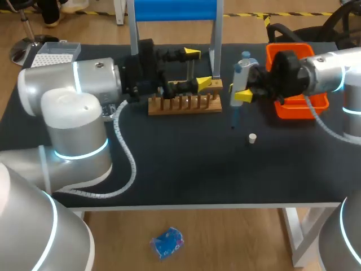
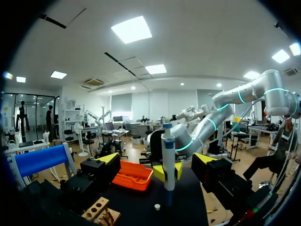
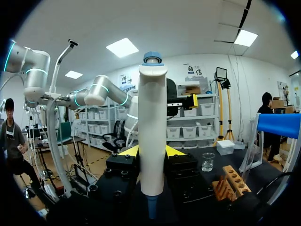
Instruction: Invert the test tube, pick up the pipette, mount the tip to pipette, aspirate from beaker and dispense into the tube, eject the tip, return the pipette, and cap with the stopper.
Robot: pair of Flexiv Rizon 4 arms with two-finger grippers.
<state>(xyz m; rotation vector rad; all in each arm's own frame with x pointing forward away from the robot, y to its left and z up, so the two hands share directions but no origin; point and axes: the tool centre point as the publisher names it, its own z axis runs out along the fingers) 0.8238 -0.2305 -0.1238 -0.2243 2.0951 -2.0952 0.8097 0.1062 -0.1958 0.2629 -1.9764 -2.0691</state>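
My right gripper (image 1: 240, 93) is shut on the white pipette (image 1: 239, 79) with a blue cap and holds it upright above the table, right of the wooden tube rack (image 1: 185, 105). In the right wrist view the pipette (image 3: 152, 136) stands clamped between both fingers (image 3: 128, 151). My left gripper (image 1: 198, 69) hangs open over the rack's right end, nothing between its fingers. From the left wrist view the pipette (image 2: 168, 160) is ahead, beyond the open fingertips (image 2: 110, 157). A small white stopper (image 1: 252, 138) lies on the black mat. A glass beaker (image 3: 207, 161) stands left of the rack (image 3: 230, 181). I cannot make out the test tube.
An orange tray (image 1: 296, 104) sits at the right under my right arm. A tip box (image 1: 54, 55) is at the far left corner. A blue-topped metal frame (image 1: 175, 11) stands behind the rack. The front half of the mat is bare except for the stopper.
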